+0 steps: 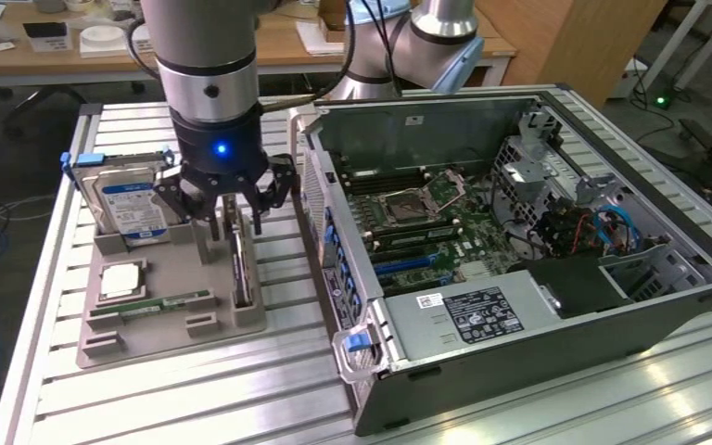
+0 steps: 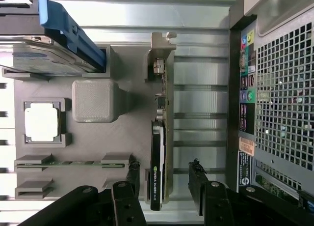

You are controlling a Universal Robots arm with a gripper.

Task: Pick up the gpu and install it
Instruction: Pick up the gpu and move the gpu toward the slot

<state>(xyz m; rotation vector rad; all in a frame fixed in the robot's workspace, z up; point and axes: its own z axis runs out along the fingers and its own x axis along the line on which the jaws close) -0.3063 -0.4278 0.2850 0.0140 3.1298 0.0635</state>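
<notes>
**Over the parts tray: tool wide astride the gpu**

Above the grey parts tray, at the exterior view's left of the open computer case, the arm hangs straight down with its tool low over the gpu. The tool stands wide and holds nothing. In the wrist view one dark finger sits on each side of the card, with a gap showing between each finger and the card's face.

The gpu stands on its long edge in a slot along the side of the tray nearest the case. It is a thin dark card with a white-lettered label on its black part, and its silvery bracket is at the end farther from the fingers.

On the same tray, a hard drive with a blue-white label stands upright in its own holder. A square silver processor lies flat in a recess, and a narrow green memory stick rests in a slot beside it. All three are apart from the tool.

The tray and the case both sit on the slatted metal desk. The case lies on its side with the panel off, so the motherboard faces up.
</notes>
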